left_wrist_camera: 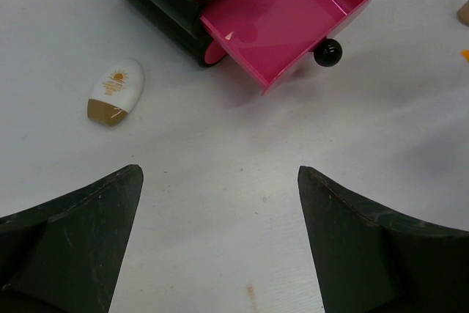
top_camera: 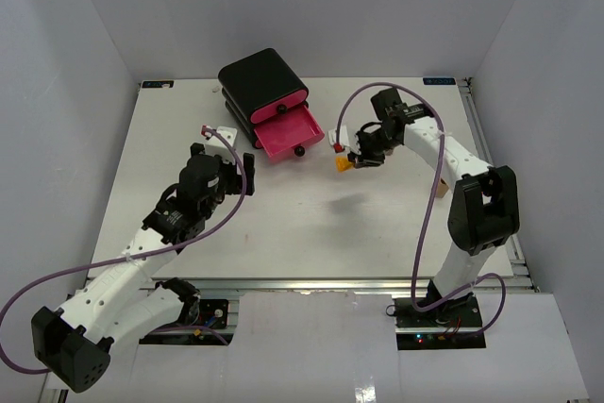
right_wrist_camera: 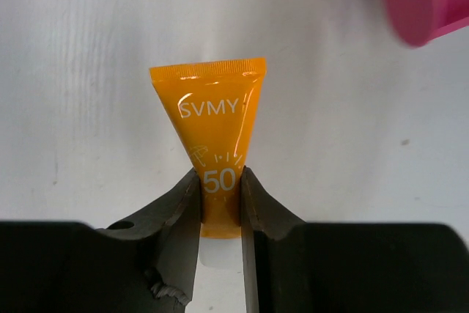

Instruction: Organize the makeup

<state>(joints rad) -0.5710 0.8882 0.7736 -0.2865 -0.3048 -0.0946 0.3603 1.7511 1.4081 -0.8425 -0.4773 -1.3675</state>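
Pinched between the narrowed jaws of the right gripper (right_wrist_camera: 220, 207): orange squeeze tube (right_wrist_camera: 212, 126), crimped end outward, held above the table (top_camera: 283, 224) just right of the open pink drawer (top_camera: 288, 131). Left gripper (left_wrist_camera: 218, 181) spread wide, near a white-and-tan bottle (left_wrist_camera: 116, 91) lying beside the black box (top_camera: 260, 77).

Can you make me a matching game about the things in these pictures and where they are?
Things:
1. tube
2. drawer
3. bottle
4. left claw

Places or states:
A. lying on the table beside the box
B. fingers spread, holding nothing
C. pinched in the right claw
D. pink, pulled out of the box

Pairs: 1-C, 2-D, 3-A, 4-B
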